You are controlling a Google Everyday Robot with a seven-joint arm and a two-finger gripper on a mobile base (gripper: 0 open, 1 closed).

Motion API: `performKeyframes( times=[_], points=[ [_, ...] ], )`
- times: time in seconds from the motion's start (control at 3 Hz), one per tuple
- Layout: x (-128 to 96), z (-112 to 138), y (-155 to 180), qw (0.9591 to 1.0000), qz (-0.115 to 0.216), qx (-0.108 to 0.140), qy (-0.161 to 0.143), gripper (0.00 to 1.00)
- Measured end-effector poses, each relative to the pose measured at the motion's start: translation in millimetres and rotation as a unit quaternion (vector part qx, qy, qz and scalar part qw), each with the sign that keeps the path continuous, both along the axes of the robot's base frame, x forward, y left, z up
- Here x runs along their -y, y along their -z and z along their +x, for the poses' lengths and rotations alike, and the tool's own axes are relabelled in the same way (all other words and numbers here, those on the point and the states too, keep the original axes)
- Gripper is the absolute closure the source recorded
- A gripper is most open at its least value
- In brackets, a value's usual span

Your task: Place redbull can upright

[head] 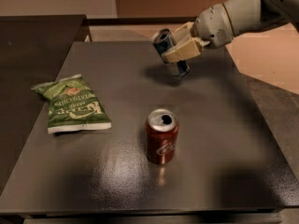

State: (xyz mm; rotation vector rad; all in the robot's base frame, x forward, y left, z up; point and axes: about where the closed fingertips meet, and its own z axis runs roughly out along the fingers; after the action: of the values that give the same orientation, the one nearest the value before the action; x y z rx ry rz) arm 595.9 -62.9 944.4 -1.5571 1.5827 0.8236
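The redbull can, slim with a blue and silver body, is held tilted in the air above the far part of the dark table, its silver end pointing up and to the left. My gripper is shut on the can around its middle, coming in from the upper right. The can's shadow falls on the table just below it. The can's lower end hangs a little above the tabletop.
A dark red cola can stands upright and opened near the table's middle front. A green chip bag lies flat at the left. A second dark surface adjoins on the left. The table's right edge drops to the floor.
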Motion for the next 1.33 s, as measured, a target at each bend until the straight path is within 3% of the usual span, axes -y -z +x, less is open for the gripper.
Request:
performKeyframes(
  times=[0.33, 0.67, 1.33],
  points=[
    [5, 7, -3, 0.9966, 0.075, -0.030, 0.017, 1.00],
    [9, 8, -5, 0.9889, 0.140, -0.041, 0.024, 1.00],
    [13, 0, 8, 0.9777, 0.205, -0.029, 0.034, 1.00]
  ],
)
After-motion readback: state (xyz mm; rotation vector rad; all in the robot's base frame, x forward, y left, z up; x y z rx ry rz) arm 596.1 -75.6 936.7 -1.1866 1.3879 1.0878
